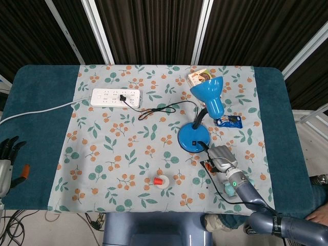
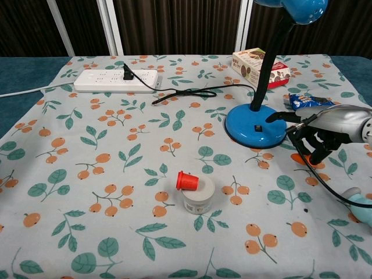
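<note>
A blue desk lamp stands right of centre, its round base (image 1: 193,137) (image 2: 256,125) on the flowered cloth and its shade (image 1: 210,95) tilted up. My right hand (image 1: 218,156) (image 2: 314,136) hovers just right of the base, holding nothing. Its index finger reaches to the base's rim and the other fingers hang down, apart. The lamp's black cable (image 1: 164,108) runs to a plug in the white power strip (image 1: 115,97) (image 2: 116,81). My left hand (image 1: 5,161) hovers far left above the blue cover, fingers apart and empty.
A small white jar (image 2: 197,199) with a red cap (image 1: 161,180) (image 2: 187,181) stands near the front edge. A snack box (image 1: 199,77) (image 2: 258,67) and a blue packet (image 1: 228,121) (image 2: 308,103) lie behind the lamp. A teal object (image 2: 360,206) sits front right.
</note>
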`<state>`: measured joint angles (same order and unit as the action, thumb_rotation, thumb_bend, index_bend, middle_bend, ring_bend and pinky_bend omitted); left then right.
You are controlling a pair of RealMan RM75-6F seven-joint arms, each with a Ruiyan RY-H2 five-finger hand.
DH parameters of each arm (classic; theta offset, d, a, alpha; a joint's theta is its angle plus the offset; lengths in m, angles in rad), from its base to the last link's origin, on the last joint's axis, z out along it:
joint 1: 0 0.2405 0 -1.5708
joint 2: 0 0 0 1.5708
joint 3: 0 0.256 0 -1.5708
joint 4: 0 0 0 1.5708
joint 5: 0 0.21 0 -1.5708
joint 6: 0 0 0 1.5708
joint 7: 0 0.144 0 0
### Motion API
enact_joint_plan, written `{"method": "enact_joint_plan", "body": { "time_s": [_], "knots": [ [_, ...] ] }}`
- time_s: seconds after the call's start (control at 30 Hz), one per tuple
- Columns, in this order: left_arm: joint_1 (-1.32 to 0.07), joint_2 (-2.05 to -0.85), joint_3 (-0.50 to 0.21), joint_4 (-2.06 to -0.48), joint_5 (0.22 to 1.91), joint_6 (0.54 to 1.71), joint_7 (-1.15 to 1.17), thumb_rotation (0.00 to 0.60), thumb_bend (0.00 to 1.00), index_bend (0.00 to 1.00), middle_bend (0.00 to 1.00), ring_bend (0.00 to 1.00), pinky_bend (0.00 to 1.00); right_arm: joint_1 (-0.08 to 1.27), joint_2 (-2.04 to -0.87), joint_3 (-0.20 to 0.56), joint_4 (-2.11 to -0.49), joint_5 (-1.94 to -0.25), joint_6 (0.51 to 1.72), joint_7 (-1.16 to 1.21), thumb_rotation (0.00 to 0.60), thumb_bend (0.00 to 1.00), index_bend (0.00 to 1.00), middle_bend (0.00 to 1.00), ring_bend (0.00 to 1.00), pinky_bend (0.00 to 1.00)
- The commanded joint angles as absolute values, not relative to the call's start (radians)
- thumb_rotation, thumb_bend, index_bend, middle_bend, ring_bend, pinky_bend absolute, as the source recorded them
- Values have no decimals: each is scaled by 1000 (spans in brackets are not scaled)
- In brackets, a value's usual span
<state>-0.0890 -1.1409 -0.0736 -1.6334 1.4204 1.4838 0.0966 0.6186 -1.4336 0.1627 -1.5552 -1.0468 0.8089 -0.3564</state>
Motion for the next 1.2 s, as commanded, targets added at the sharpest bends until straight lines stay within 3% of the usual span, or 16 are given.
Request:
{"method": "enact_joint_plan", "body": {
  "time_s": [0.03,1.2],
  "knots": [
    [-89,-1141,-75,-1635,1415,1482,99,600,422,164,50,40,160,629,-1443,164,-1548,-1042,809,-358,600,480,52,718,763,944],
    [-88,-1140,-79,-1638,1410,1483,95,600,423,164,48,40,160,683,-1481,111,-1526,-965,828,-401,600,480,53,718,763,1000]
  ]
}}
